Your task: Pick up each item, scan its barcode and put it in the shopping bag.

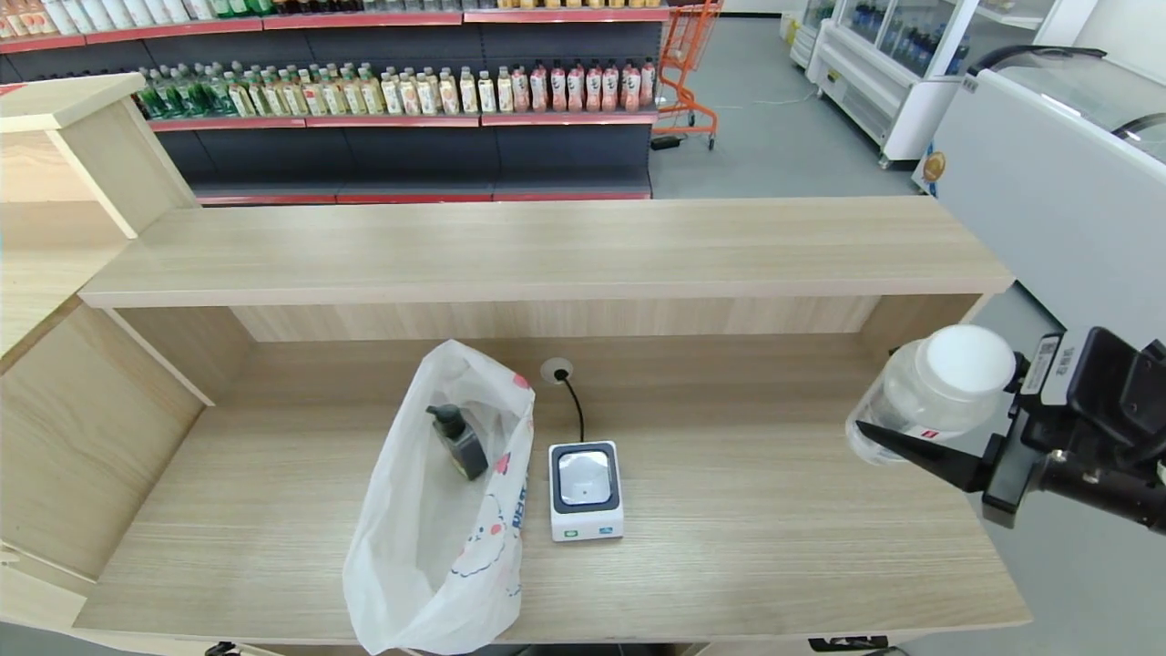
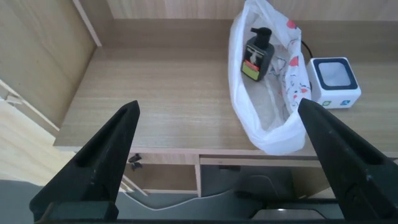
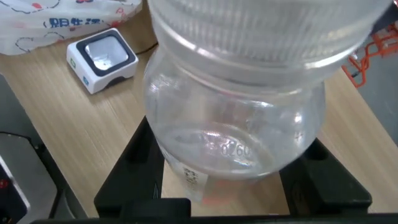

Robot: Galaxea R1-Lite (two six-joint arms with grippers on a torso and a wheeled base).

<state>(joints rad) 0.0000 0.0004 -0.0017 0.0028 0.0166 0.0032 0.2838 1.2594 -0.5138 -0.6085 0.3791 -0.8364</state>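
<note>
On the wooden counter (image 1: 774,510) in front of us stands a white shopping bag (image 1: 401,547), a bit left of the middle. Its mouth is open, and its long side runs from near to far. A dark pump bottle (image 1: 460,444) leans inside it with its pump at the far end. Just to the right of the bag sits a small white scanner (image 1: 586,490) with its glass facing up. A black cable (image 1: 576,405) runs from it to a hole farther back. A high wooden ledge (image 1: 547,246) crosses the far side of the counter. Behind it we see shelves of drink bottles (image 1: 410,91), and freezers (image 1: 1048,173) at the far right.

The clear jar (image 1: 929,387) hangs in the air over the right end of the counter, well apart from the scanner. The scanner stands between the jar and the bag. The jar is tilted, with its white lid up and a bit to the right.

Our right gripper (image 1: 888,401) squeezes the jar's round body from both sides. Our left gripper (image 2: 219,106) hangs near the left end of the counter, spread wide with nothing in it.
</note>
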